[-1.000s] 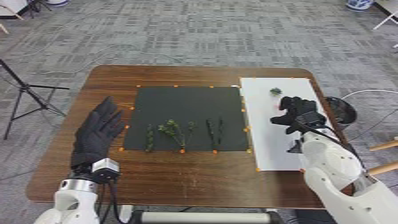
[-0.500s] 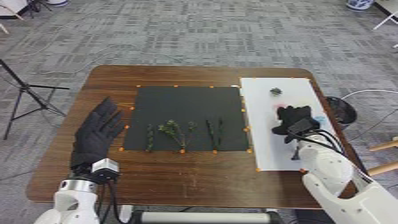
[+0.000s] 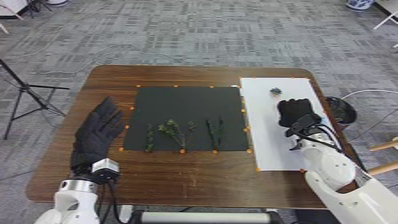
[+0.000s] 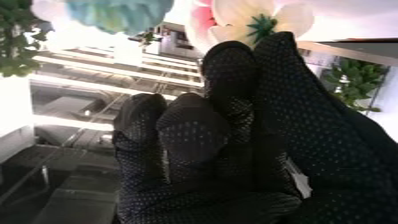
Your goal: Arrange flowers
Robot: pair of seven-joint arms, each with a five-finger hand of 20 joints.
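Brown worktop spans beneath both hands. Green sprigs lie between the left hand, fingers straight, and the right hand; whether that one grips the nearby pale flower cannot be told.

A brown wooden desk with rounded corners carries a dark mat and, just beside it on the robot's right, a long white sheet. Small orange markers dot the edges of both. Green sprigs and slender dark stems lie apart along the mat's near part, while a small bluish bloom sits toward the sheet's far end.
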